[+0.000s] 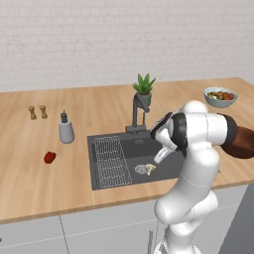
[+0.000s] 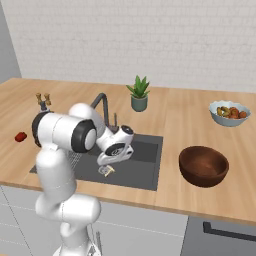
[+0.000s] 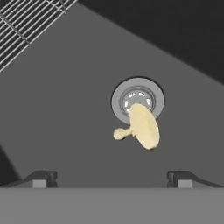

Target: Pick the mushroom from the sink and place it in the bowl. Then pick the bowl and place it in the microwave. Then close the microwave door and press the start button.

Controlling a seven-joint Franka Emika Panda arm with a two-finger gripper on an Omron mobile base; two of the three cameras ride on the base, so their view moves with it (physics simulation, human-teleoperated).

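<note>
1. One white arm reaches down into the sink (image 1: 130, 149), its hand (image 3: 111, 177) poised above the basin floor with jaws spread wide and nothing between them.
2. Mushroom (image 3: 141, 127): lies on its side on the sink floor, cap overlapping the drain (image 3: 138, 99) at the drain's 6 o'clock edge, stem pointing toward 9 o'clock in the hand view; it sits ahead of the fingertips (image 3: 43, 178), apart from both.
3. Wire rack (image 1: 110, 161): occupies the left part of the basin.
4. Faucet (image 1: 138, 113): stands on the bench (image 1: 30, 163) at the sink's far edge, with a potted plant (image 1: 144, 88) just behind it.
5. Reddish-brown bowl (image 2: 203, 165): upright on the bench, at 3 o'clock from the sink, well apart from the mushroom.
6. Fruit bowl (image 2: 229, 113): beyond the brown bowl, toward the wall.
7. Red pepper (image 1: 49, 157) and soap dispenser (image 1: 65, 129): on the bench at 9 o'clock from the sink.
</note>
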